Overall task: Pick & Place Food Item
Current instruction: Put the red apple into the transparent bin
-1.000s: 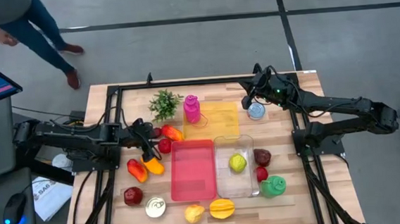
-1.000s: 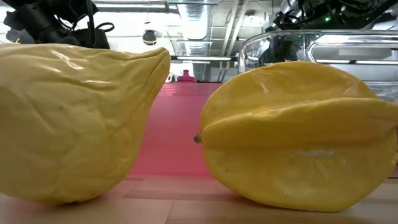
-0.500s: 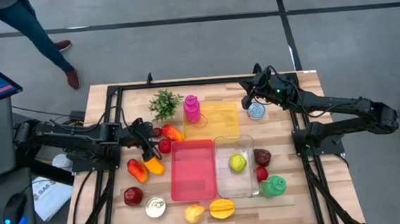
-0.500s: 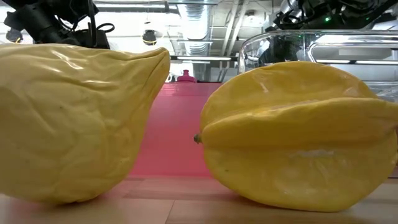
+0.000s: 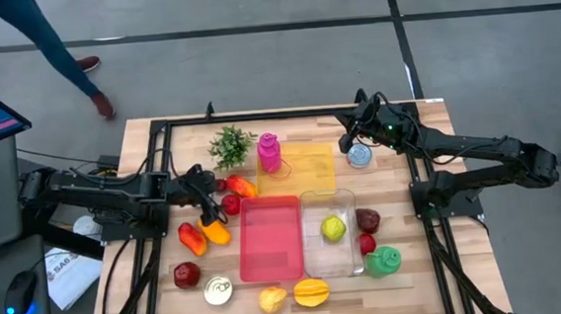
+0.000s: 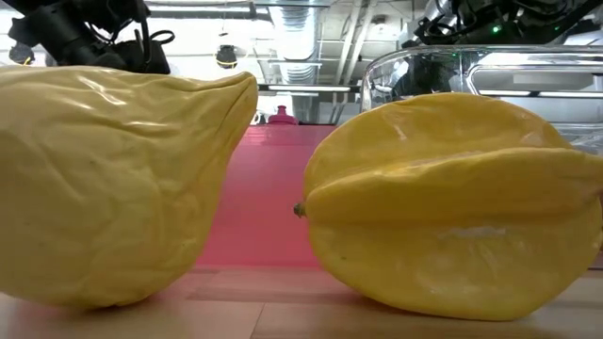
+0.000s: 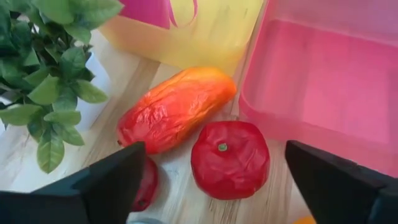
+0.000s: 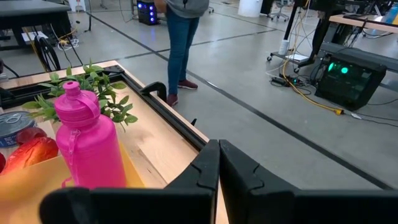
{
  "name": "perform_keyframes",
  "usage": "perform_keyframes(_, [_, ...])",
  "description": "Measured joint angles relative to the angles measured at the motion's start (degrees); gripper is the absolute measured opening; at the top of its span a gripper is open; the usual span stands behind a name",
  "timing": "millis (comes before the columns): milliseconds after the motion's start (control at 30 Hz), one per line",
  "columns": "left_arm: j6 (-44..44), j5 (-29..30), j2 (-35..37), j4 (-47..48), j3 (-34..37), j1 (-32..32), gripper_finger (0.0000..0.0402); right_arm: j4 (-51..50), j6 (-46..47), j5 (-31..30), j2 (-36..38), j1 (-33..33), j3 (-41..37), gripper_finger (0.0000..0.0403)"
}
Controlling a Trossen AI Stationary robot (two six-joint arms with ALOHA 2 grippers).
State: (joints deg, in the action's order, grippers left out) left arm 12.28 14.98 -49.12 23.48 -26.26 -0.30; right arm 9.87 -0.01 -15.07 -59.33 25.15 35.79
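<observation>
Left hand (image 7: pixel 211 180) spread wide over red tomato (image 7: pixel 229 159)

On the table (image 5: pixel 439 294) there are three trays: one pink tray (image 5: pixel 270 238), one yellow tray (image 5: pixel 310 167) and one clear tray (image 5: pixel 331 257). There are two bottles, one pink bottle (image 5: pixel 269 153) and one green bottle (image 5: pixel 383 261). There is one little plant (image 5: pixel 230 145). There are three tins (image 5: pixel 218 291).
</observation>
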Motion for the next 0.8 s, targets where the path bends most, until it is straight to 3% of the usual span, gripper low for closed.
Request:
perform_keyframes(100, [-0.01, 0.00, 0.00, -0.97, 0.00, 0.00, 0.0395, 0.00, 0.02, 0.00, 0.00, 0.00, 0.00, 0.0005])
perform_keyframes(300, [-0.01, -0.28, -1.62, -1.09, 0.17, 0.00, 0.0382, -0.02, 0.00, 0.00, 0.00, 0.00, 0.00, 0.0005])
perform_keyframes(533, [0.13, -6.09, -7.86, -13.17, 5.17, -0.04, 0.0383, -0.23, 0.00, 0.00, 0.00, 0.00, 0.00, 0.0005])
perform_keyframes(800, [0.16, -6.08, -11.53, -14.64, 5.53, -0.02, 0.0386, -0.58, 0.00, 0.00, 0.00, -0.01, 0.00, 0.0005])
